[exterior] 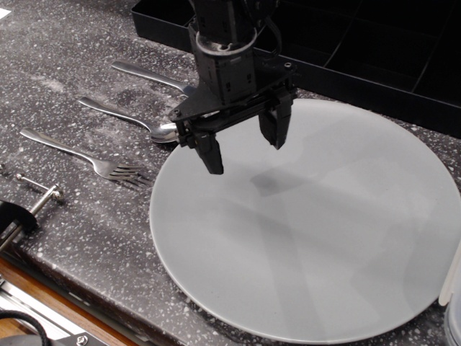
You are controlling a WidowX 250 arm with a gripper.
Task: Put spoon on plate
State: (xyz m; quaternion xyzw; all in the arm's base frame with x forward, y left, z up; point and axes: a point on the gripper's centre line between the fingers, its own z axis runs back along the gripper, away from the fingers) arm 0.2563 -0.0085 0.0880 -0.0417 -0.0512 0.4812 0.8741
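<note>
One spoon (126, 117) lies on the speckled dark desk (79, 209), left of the plate (310, 231), its slim handle running up and to the left and its shiny bowl pointing toward the plate's upper left rim. The bowl sits just beside that rim; whether it touches the edge is hard to tell, since the hand partly covers that spot. The spoon is the middle of three pieces of cutlery laid roughly parallel: a knife (148, 75) lies behind it, farther from the camera, with its far end hidden behind the hand, and a fork (79, 153) lies in front of it, its tines pointing at the plate and stopping just short of the rim.

The plate is a very wide, flat, pale grey disc filling the right and centre of the view, with nothing resting on it. The hand (241, 143) hangs above the plate's upper left part, near the spoon's bowl, its two dark fingers spread apart and holding nothing. Its shadow falls on the plate beneath it. Behind the plate, a black tray (374, 58) with compartments runs along the back of the desk.
</note>
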